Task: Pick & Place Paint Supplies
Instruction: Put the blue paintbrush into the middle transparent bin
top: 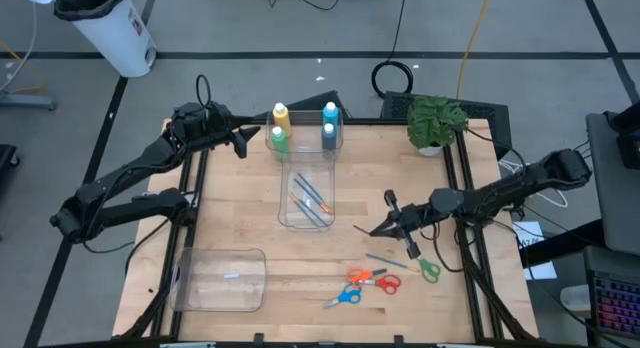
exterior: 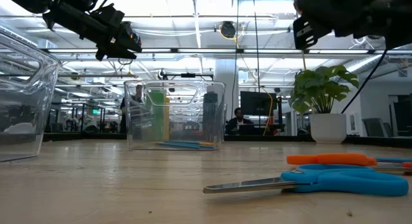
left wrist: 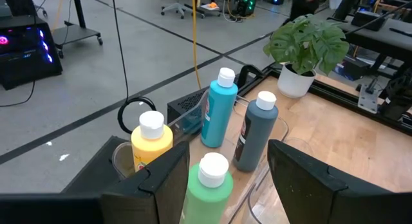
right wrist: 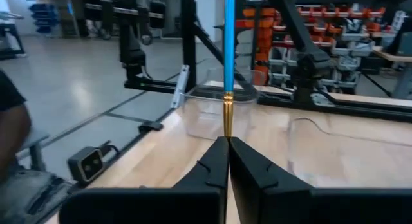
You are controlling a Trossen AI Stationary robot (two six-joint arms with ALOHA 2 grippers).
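The wooden table (top: pixel 240 228) is seen in the high view, with bare wood in the centre-left of the frame between the clear bin (top: pixel 308 188) and another clear bin (top: pixel 220 280) at lower left. A third bin reaches to the table's upper edge. In it four paint bottles stand upright: yellow bottle (top: pixel 281 115), green bottle (top: pixel 278 138), light blue bottle (top: pixel 330 113) and grey-blue bottle (top: pixel 328 135). Several brushes (top: pixel 310 200) lie in the bin just below the bottles. A potted plant (top: pixel 436 120) stands at the upper right corner. Scissors (top: pixel 362 284) lie at lower centre, near the table's lower edge.

The left gripper (top: pixel 243 140) is held at upper left, just beside the bottles, with its fingers (left wrist: pixel 309 176) parted and nothing gripped.

The right gripper (top: pixel 385 229) is positioned right of centre, above the table. Its fingers (right wrist: pixel 251 176) are closed together on a blue-handled brush (right wrist: pixel 228 56), clamped at the brass ferrule.
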